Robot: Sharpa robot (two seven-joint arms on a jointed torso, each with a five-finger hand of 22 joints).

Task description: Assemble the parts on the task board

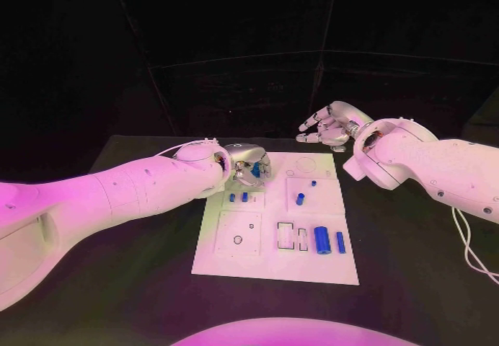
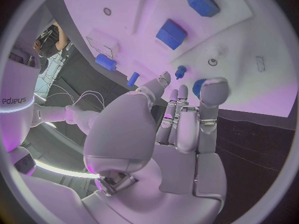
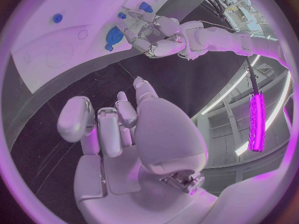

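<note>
White task board lay mid-bench, blue parts loose near its front; left hand, fingers apart and empty, hovered over the far end, presumably to pick; right hand waited beyond, open.

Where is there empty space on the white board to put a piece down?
The near strip of the task board looks bare, below the two blue cylinders and the empty slots. The near-left square holds just two small holes. It is crowded at the far-left corner, where the left hand hovers over small blue parts. The right hand is off the board.
</note>
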